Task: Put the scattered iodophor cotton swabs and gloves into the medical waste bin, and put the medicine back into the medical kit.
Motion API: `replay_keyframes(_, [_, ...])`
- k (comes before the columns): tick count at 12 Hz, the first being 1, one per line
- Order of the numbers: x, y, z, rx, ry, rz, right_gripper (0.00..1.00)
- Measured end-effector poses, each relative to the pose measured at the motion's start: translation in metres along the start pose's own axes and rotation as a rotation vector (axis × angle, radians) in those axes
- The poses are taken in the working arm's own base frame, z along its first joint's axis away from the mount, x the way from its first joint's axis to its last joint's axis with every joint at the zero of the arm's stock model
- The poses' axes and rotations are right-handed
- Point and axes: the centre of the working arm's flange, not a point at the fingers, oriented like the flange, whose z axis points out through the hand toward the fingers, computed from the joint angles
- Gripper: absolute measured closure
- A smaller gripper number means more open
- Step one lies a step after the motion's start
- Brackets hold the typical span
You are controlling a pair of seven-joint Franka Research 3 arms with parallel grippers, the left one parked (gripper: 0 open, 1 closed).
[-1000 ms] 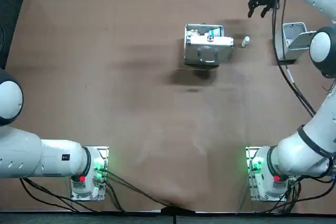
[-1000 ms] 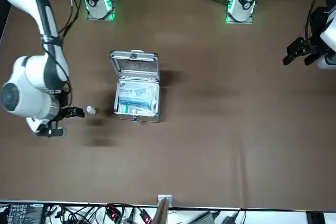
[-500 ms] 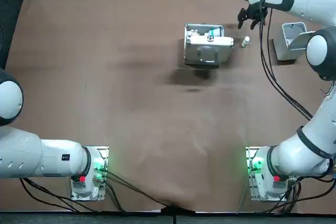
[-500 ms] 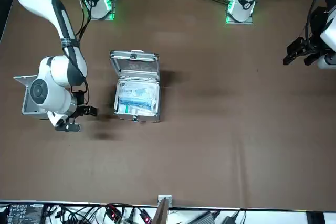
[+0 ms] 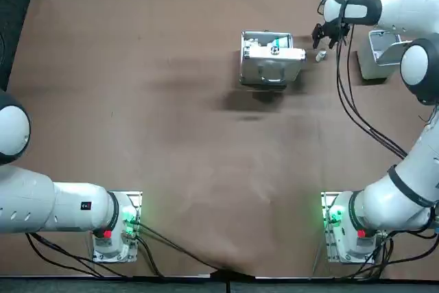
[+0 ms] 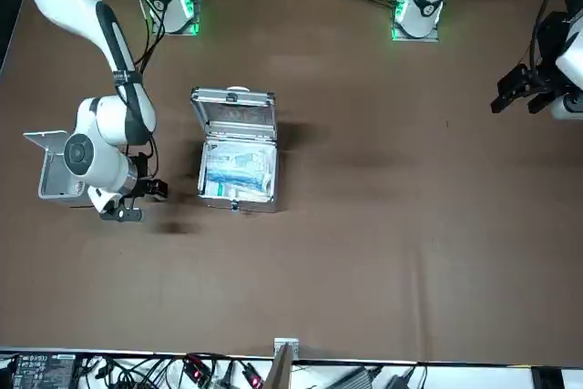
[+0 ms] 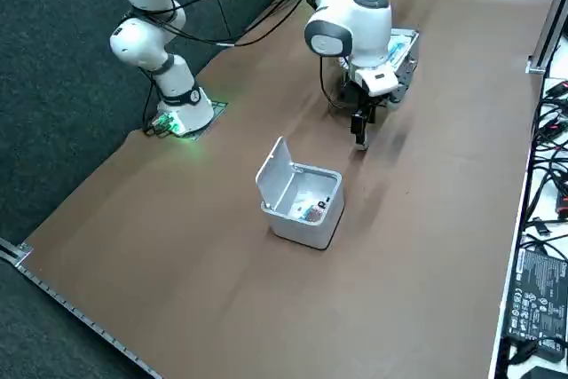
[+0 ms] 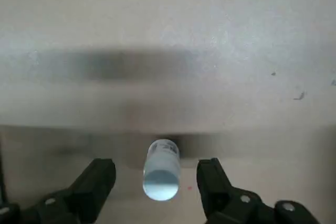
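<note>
A small white medicine bottle [image 5: 319, 55] stands on the brown table between the open silver medical kit [image 5: 271, 66] and the grey waste bin [image 5: 383, 34]. My right gripper [image 5: 324, 42] hangs low over it. In the right wrist view the bottle [image 8: 161, 176] sits between the two black fingers [image 8: 98, 183] without touching them, so the right gripper [image 8: 156, 184] is open. From the front, the right gripper [image 6: 137, 201] hides the bottle, left of the kit [image 6: 234, 116]. The side view shows the right gripper [image 7: 359, 126] pointing down beside the kit [image 7: 404, 46].
The waste bin [image 7: 297, 224] stands with its lid up and small items inside. It is a short way from my right arm, also shown as the bin [image 6: 56, 181] in the front view. The kit's lid stands upright, with packets inside.
My right arm moved a short way from near the bin toward the kit and came down over the medicine bottle. The bottle, kit and bin have not moved.
</note>
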Motion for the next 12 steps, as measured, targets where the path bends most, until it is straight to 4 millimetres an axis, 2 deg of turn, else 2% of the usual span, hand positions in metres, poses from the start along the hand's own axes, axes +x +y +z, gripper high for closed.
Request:
replay_keyframes(1, [-0.0019,0.0002,0.0034,0.0,0.005,0.0,0.04])
replay_keyframes(3, [-0.0058,0.0004,0.0092,0.0,0.003,-0.001,0.14])
replay_keyframes(4, [-0.0067,0.0004,0.01,0.0,0.001,-0.001,0.14])
replay_keyframes(5, [-0.0076,0.0005,0.0102,0.0,-0.001,-0.001,0.2])
replay_keyframes(6, [-0.0085,0.0006,0.0102,0.0,-0.002,-0.001,0.21])
replay_keyframes(7, [-0.0092,0.0006,0.0096,0.0,-0.002,-0.001,0.27])
replay_keyframes(9, [-0.0101,0.001,0.0083,0.0,-0.001,0.0,0.54])
replay_keyframes(10, [-0.01,0.0013,0.0076,0.0,0.0,0.002,0.59])
replay_keyframes(12, [-0.0097,0.0022,0.0066,0.0,0.003,0.011,0.63])
